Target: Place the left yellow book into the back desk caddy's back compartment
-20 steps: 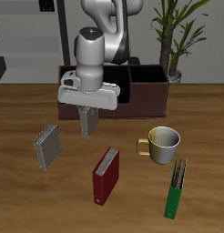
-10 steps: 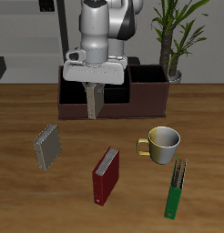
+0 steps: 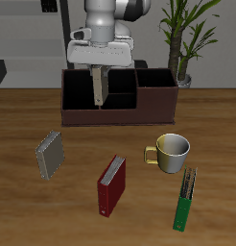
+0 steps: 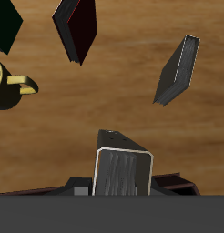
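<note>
Tan book (image 3: 97,88) (upright) under tool (image 3: 97,69)

I see a table (image 3: 24,120) of brown wood grain with a dull sheen. The caddy (image 3: 153,104) looks like dark matt wood. The mug (image 3: 173,151) reads as glossy yellow glaze. The arm (image 3: 106,19) has smooth pale plastic shells. The red book (image 3: 111,184) has a matt cover.

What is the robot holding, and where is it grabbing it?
The end effector holds the left yellow book by its upper end; it hangs upright over the back desk caddy.
</note>
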Robot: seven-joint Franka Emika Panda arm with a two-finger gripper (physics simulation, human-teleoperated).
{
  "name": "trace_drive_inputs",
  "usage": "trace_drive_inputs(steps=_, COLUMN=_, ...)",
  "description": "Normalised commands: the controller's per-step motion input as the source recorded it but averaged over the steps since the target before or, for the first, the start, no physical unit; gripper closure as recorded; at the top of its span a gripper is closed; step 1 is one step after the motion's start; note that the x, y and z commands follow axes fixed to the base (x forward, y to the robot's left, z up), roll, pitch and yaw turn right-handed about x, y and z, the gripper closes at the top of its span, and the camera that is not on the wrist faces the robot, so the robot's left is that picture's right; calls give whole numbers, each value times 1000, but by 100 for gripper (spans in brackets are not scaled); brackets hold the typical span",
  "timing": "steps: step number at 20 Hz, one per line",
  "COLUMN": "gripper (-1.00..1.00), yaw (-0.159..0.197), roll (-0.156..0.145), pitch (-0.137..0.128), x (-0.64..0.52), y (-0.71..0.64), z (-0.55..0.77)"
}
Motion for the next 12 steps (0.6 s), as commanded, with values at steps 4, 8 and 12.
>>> trace_drive_inputs(steps=4, gripper=100, yaw=20, roll=-15, pitch=-20, x=-467, y=-27, z=293)
trace_drive_inputs(steps=8, gripper=100, yaw=2, roll=-20, pitch=-16, x=-464, y=-117, z=219)
trace_drive_inputs(steps=12, gripper=100, yaw=12, roll=-18, pitch=-5, x=-343, y=-181, z=118)
